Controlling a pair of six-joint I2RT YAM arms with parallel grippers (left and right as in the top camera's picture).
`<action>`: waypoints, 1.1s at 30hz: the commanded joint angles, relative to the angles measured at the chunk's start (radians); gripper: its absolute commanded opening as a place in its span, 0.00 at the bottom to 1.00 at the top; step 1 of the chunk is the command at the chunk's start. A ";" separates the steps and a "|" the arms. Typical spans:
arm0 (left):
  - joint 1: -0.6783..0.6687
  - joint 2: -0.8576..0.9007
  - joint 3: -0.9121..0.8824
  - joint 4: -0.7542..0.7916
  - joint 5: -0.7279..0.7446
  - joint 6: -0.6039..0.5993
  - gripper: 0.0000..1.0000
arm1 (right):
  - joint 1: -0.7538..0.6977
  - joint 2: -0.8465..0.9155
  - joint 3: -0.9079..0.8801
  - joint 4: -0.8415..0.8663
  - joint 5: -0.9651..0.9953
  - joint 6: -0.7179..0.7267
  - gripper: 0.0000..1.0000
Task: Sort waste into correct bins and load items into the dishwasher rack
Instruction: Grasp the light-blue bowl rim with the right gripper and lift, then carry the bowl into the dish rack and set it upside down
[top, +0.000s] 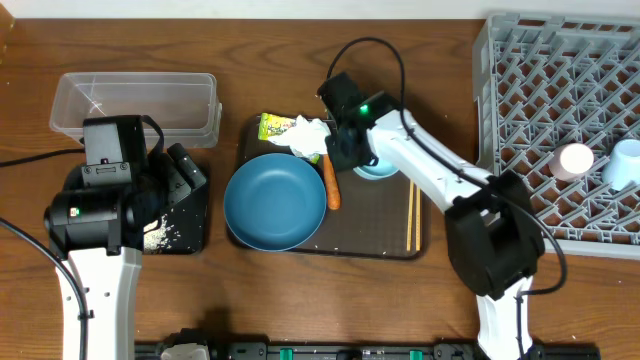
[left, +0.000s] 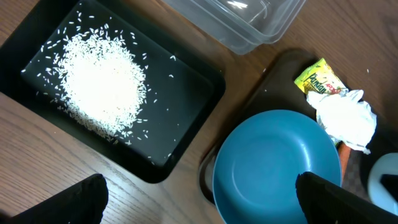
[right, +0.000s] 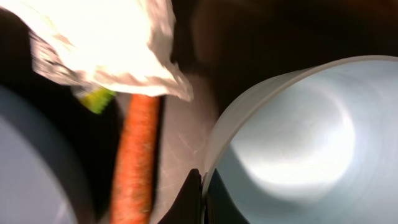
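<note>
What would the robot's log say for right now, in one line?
right jaws: shut on light blue bowl rim | left jaws: open, near black tray | rice: in black tray | carrot, tissue: on brown tray

The carrot (top: 332, 187) lay in a narrow lane between the dark blue plate (top: 272, 201) on its left and the light blue bowl (top: 378, 171) on its right, the crumpled tissue (top: 308, 135) crowding its far end. Bare serving tray (top: 375, 228) lay open on the near side, up to the chopsticks (top: 412, 215) at right.
</note>
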 joint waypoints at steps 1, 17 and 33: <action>0.006 0.001 0.016 -0.002 -0.008 -0.009 0.99 | -0.049 -0.090 0.054 -0.001 -0.056 -0.031 0.01; 0.006 0.001 0.016 -0.002 -0.008 -0.009 0.99 | -0.540 -0.214 0.060 0.177 -0.674 -0.163 0.01; 0.006 0.001 0.016 -0.002 -0.008 -0.009 0.99 | -0.882 -0.210 0.059 0.439 -0.851 -0.135 0.01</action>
